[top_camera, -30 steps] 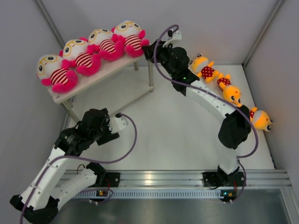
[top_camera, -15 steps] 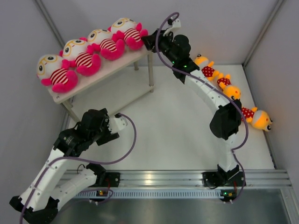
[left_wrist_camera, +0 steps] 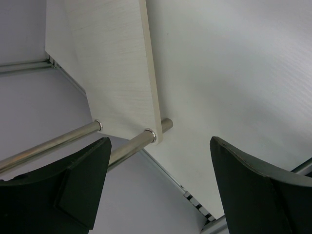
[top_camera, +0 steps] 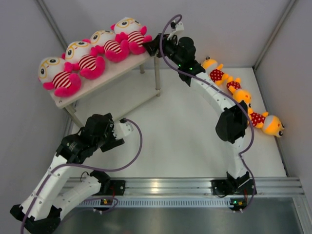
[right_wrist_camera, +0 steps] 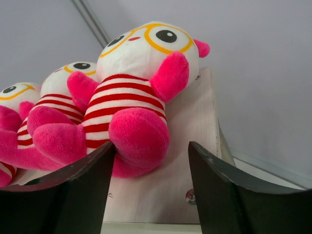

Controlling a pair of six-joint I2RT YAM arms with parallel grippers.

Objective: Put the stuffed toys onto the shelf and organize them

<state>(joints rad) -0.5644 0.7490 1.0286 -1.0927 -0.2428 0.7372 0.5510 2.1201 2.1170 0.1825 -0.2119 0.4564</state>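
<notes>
Four larger white-headed toys in striped shirts lie in a row on the shelf's [top_camera: 109,73] top board; the rightmost one [top_camera: 129,34] is nearest my right gripper [top_camera: 152,46]. In the right wrist view that toy [right_wrist_camera: 141,83] lies just beyond my open, empty jaws, its pink foot [right_wrist_camera: 139,136] by the left finger. Three small yellow-orange toys [top_camera: 217,72] [top_camera: 241,95] [top_camera: 270,124] lie on the table at the right. My left gripper [top_camera: 122,134] is open and empty, low in front of the shelf; its view shows the lower board [left_wrist_camera: 117,73] and metal legs [left_wrist_camera: 131,146].
Grey walls enclose the table on the left, back and right. An aluminium rail [top_camera: 161,187] runs along the near edge by the arm bases. The right arm's forearm passes over the small toys.
My right gripper moved slightly left along the shelf's right end, and the rightmost large toy shifted left, closer to its neighbours. The left arm has not moved.
</notes>
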